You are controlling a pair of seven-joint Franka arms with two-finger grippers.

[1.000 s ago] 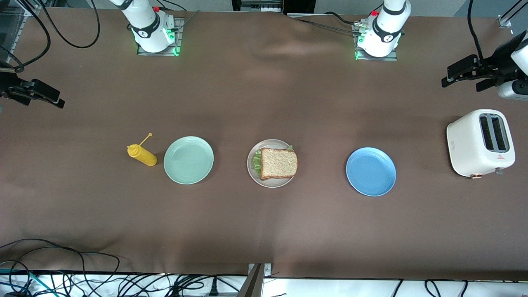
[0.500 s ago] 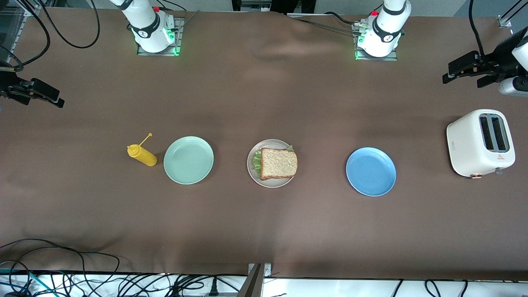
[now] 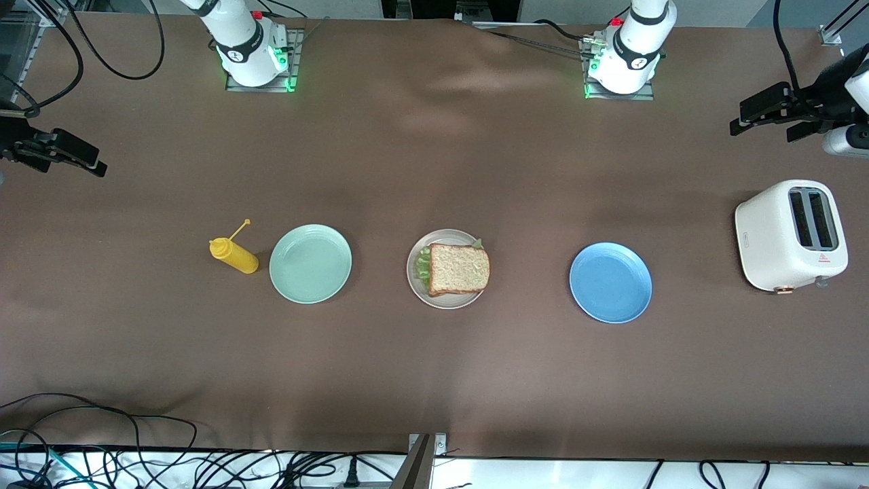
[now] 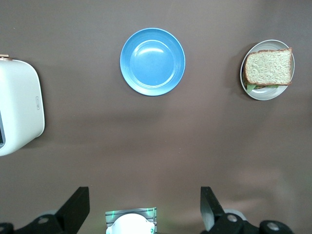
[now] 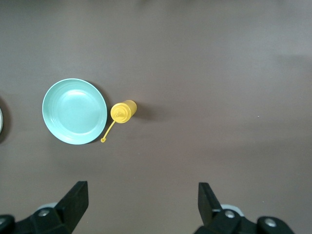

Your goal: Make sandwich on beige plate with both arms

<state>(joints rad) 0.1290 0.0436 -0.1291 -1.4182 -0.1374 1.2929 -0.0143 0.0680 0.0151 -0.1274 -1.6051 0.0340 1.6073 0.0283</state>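
— Where does the sandwich (image 3: 459,269) sit?

— On the beige plate (image 3: 417,285) at mid-table, between the mint plate (image 3: 310,263) and the blue plate (image 3: 610,282). The top slice overhangs the rim toward the blue plate; lettuce (image 3: 423,266) pokes out on the mint plate's side.

— And the left gripper (image 3: 767,118)?

— Raised high at the left arm's end of the table, over bare tabletop farther from the front camera than the toaster (image 3: 791,235). Its wrist view shows the fingers (image 4: 75,207) spread wide, with nothing held.

— The right gripper (image 3: 80,160)?

— Up at the right arm's end, over bare brown surface. Its fingers (image 5: 74,201) are likewise wide apart and hold nothing.

— What else is on the table?

— A yellow bottle (image 3: 233,255), upright with its cap hanging off on a strap, just beside the mint plate toward the right arm's end. Both plates are bare.
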